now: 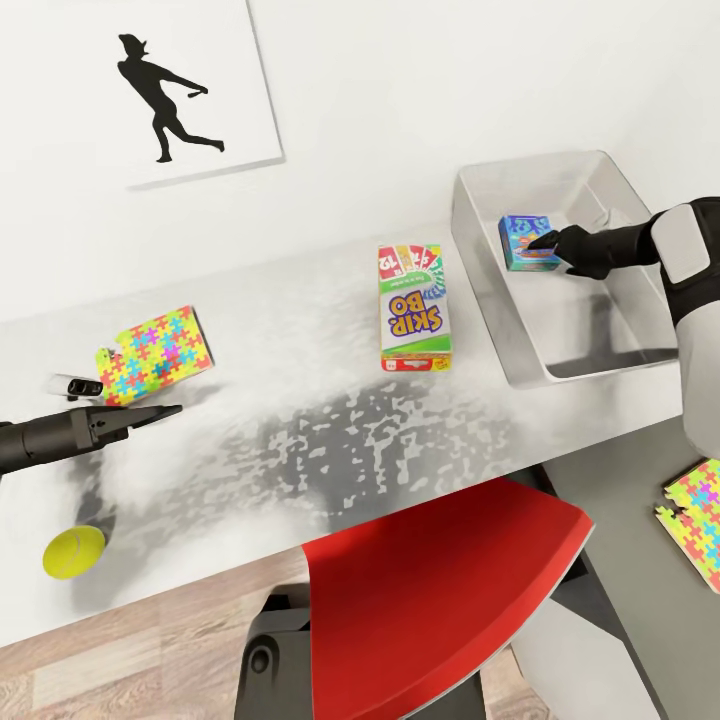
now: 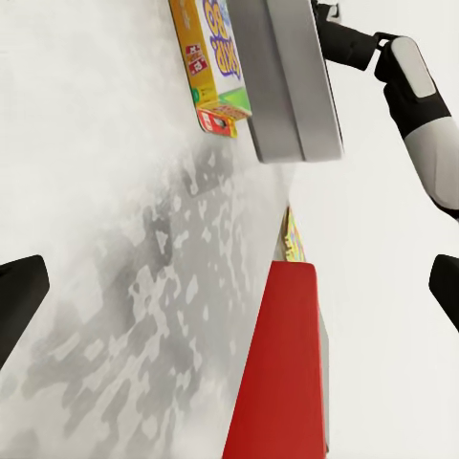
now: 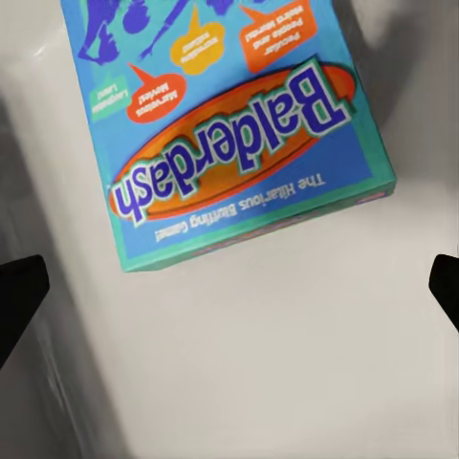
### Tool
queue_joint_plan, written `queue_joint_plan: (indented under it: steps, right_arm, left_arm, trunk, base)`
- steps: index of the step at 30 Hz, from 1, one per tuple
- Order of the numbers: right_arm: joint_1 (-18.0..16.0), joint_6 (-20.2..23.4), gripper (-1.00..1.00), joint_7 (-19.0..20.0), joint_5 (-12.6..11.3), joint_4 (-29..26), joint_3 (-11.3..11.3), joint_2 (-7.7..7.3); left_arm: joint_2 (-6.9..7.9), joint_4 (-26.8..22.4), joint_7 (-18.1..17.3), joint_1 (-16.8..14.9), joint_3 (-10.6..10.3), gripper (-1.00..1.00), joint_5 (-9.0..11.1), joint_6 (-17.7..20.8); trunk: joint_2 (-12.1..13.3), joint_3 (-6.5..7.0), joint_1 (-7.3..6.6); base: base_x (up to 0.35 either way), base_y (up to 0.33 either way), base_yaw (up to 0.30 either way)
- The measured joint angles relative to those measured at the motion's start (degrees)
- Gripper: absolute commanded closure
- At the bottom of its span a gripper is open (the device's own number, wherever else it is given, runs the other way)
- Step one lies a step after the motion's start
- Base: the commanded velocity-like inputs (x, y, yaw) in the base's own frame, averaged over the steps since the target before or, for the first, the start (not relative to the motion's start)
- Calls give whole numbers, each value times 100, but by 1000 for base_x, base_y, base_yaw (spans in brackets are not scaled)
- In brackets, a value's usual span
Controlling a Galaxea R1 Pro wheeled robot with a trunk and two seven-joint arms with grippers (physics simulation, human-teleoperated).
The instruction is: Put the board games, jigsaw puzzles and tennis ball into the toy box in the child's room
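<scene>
Right gripper (image 1: 545, 240): reaches into the toy box from the right; fingers spread wide, holding nothing; in the right wrist view the two dark fingertips (image 3: 19, 296) sit at either edge with the box floor between them.
Left gripper (image 1: 165, 412): hovers over the left part of the table; in the left wrist view the fingertips (image 2: 21, 292) stand far apart, nothing between them.
Toy box (image 1: 610, 330): grey open bin, far right on the table.
Balderdash board game (image 1: 527, 240): blue box lying flat on the toy box floor, far end; just ahead of the right gripper, not gripped.
Skip-Bo board game (image 1: 412, 310): flat on the table, just left of the toy box, label up.
Jigsaw puzzle, first (image 1: 158, 352): multicoloured box on the left of the table, beyond the left gripper.
Jigsaw puzzle, second (image 1: 698, 520): same pattern, at the near right edge of the head view, below table level; what it rests on cannot be told.
Tennis ball (image 1: 73, 552): yellow-green, near left corner of the table.
Table (image 1: 300, 430): white, mottled grey shadow at centre.
Chair (image 1: 440, 590): red, tucked at the near side.
Wall picture (image 1: 165, 90): black silhouette of a figure, far left.
</scene>
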Motion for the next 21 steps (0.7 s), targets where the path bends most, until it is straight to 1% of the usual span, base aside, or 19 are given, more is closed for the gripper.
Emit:
queue_joint_plan:
  steps: [9, 21]
  right_arm:
    - [-1, 5, -100, -24, 5, -51, -2, 0]
    - [7, 131, -100, -20, -3, -235, 4, 6]
  left_arm:
    - [1, 0, 0, -2, 0, -100, 0, 0]
    - [8, 0, 0, -2, 0, -100, 6, 0]
  trunk:
    - [0, 6, 0]
    - [-1, 98, 0]
  base:
    - [0, 0, 0]
    - [0, 0, 0]
